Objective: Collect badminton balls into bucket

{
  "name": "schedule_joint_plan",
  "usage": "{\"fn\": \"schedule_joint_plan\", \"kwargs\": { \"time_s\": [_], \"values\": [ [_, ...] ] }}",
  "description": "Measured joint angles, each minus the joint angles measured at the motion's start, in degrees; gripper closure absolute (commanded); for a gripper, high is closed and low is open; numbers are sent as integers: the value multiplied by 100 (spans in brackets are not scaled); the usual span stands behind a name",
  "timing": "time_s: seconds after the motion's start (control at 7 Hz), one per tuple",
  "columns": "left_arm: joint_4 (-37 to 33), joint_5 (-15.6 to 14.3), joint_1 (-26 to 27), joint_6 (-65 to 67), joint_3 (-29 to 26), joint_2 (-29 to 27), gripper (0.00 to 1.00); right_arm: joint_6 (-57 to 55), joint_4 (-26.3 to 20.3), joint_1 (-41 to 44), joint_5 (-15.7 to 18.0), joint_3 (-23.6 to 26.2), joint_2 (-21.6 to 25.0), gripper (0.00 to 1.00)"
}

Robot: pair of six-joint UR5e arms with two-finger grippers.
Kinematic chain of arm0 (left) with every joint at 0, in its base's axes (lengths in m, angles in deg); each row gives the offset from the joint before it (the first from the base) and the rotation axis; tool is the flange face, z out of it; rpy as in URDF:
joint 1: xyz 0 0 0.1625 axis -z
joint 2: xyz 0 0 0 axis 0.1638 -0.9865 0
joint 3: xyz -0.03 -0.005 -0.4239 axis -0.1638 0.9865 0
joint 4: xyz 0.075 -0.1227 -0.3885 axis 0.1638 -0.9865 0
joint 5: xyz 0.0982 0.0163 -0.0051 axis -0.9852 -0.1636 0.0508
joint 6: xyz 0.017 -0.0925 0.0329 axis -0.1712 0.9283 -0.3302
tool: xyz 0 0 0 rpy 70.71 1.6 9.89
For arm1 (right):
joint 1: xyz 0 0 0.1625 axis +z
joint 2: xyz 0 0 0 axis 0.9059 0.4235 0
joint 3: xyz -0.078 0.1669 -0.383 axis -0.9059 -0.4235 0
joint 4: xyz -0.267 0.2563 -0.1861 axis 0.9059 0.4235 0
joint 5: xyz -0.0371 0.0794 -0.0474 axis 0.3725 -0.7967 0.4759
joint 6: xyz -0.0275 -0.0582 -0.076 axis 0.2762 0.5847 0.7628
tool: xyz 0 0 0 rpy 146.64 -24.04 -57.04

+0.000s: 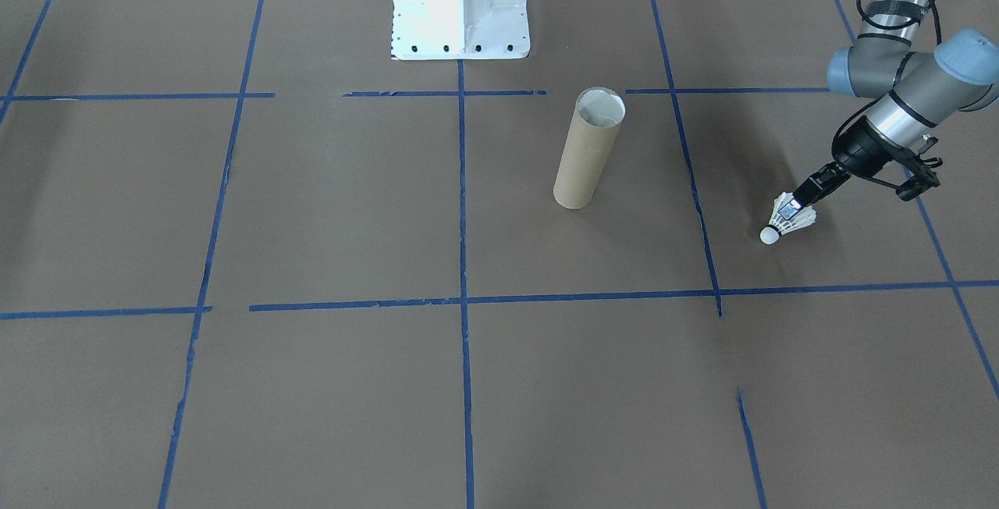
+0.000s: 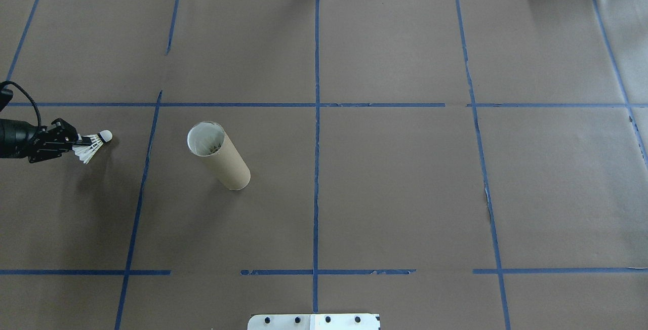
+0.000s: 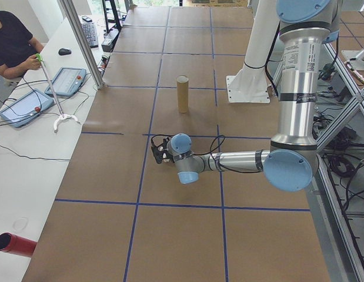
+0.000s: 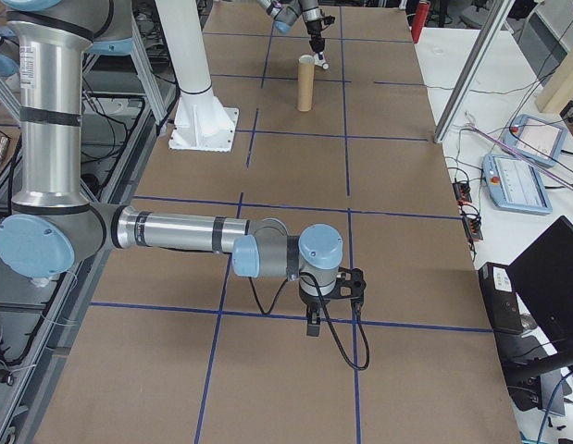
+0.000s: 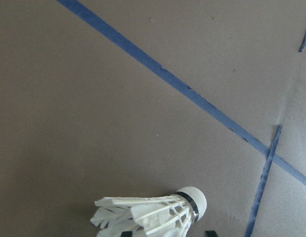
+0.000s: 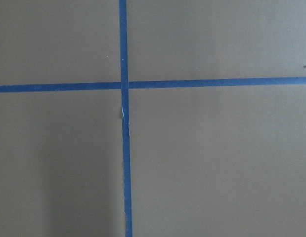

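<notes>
The white feather shuttlecock is at the table's left end with its cork tip pointing away from the arm. My left gripper is open around its feather skirt, also seen from above. The left wrist view shows the shuttlecock at the bottom edge over brown paper. The brown cardboard tube stands upright to the right of the shuttlecock, its open whitish mouth up. My right gripper hangs high over the table's right end, seen only from the side; I cannot tell whether it is open.
The white metal base stands at the robot's side of the table. Blue tape lines grid the brown paper. A person sits at a side bench with tablets, and a red tube lies there.
</notes>
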Motion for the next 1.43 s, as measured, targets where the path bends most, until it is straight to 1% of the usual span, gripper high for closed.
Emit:
{"fn": "schedule_joint_plan", "kwargs": {
  "time_s": [0.14,0.29,0.43,0.57,0.71,0.86,1.0,1.14,1.29,1.43],
  "values": [
    [-8,107,3,-5,28,6,100,0,0,0,0,0,0,0],
    [-13,453,31,-8,81,3,100,0,0,0,0,0,0,0],
    [2,967,189,-9,190,-13,100,0,0,0,0,0,0,0],
    [38,1424,453,-8,332,-30,100,0,0,0,0,0,0,0],
    [145,1815,687,-2,562,-43,100,0,0,0,0,0,0,0],
    [526,2067,808,2,972,-87,100,0,0,0,0,0,0,0],
    [1198,2178,851,-1,1509,-220,100,0,0,0,0,0,0,0],
    [1811,2217,855,-25,1980,-395,100,0,0,0,0,0,0,0],
    [2244,2230,860,-233,2388,-520,100,0,0,0,0,0,0,0],
    [2708,2230,880,-785,2776,-577,100,0,0,0,0,0,0,0]
  ]
}}
